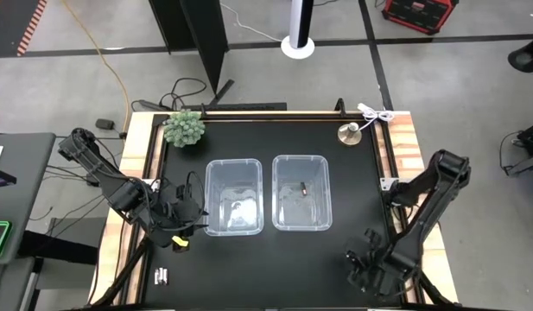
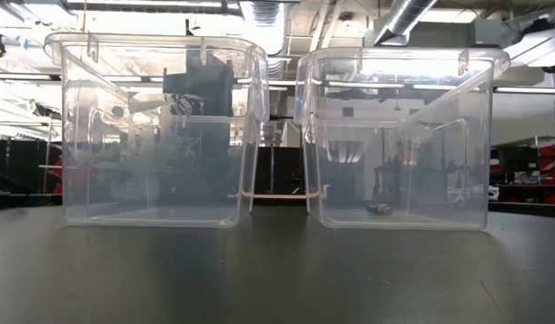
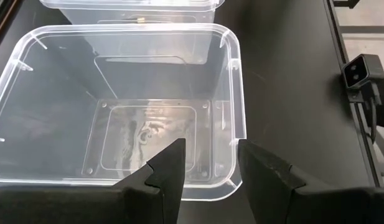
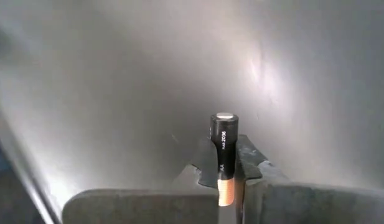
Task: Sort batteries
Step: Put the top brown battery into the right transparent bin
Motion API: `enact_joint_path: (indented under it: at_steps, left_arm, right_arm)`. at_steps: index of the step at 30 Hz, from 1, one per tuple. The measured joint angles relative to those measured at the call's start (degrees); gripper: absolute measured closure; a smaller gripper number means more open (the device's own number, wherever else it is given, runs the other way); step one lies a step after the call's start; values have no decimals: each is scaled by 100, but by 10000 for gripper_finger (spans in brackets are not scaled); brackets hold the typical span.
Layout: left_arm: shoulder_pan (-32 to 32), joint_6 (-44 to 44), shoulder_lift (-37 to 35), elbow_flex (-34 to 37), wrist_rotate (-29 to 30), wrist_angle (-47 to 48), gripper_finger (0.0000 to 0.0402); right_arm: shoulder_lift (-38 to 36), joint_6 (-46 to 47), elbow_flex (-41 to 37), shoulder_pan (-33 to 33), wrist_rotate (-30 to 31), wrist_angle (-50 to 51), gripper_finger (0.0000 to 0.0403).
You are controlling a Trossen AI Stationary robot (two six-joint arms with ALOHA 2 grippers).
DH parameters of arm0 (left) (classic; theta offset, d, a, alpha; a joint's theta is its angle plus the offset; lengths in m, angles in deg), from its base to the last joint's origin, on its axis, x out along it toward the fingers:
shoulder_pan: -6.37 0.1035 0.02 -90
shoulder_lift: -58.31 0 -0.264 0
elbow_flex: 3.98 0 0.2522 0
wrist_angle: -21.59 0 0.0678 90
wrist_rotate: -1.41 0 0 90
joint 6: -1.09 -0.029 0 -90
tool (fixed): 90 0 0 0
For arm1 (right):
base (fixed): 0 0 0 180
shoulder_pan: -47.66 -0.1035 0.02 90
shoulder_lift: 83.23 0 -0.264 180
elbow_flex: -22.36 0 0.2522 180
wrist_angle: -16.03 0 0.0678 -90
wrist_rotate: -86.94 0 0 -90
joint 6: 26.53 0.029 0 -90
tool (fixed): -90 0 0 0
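Two clear bins sit side by side mid-table: the left bin (image 1: 234, 196) shows pale glints on its floor that you cannot resolve as cells, and the right bin (image 1: 301, 192) holds one dark battery (image 1: 304, 187). Your right gripper (image 4: 228, 171) is low at the table's near right corner, fingers clamped on a dark, copper-ended battery (image 4: 223, 155) held upright between the pads, which suits a clean drop; by colour it likely belongs in the right bin. Your left gripper (image 3: 210, 163) hangs beside the left bin's outer wall, fingers narrowly parted and holding nothing. Two pale cells (image 1: 161, 276) lie on the table near the front left edge, close to that arm, awaiting pickup.
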Motion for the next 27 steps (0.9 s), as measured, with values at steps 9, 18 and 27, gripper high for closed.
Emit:
enact_joint_path:
  at_steps: [9, 18, 27]
  left_arm:
    - [0, -213, 0, 0, 0, -146, 258]
    - [0, -105, 0, 0, 28, -177, 258]
    - [1, -403, 0, 0, 261, -268, 258]
  right_arm:
    - [-1392, -2292, 7, -582, 1459, -513, 394]
    - [-2139, -4356, 15, -1103, 1882, -1671, 395]
    - [-2161, -4105, 15, -180, 2769, -1637, 386]
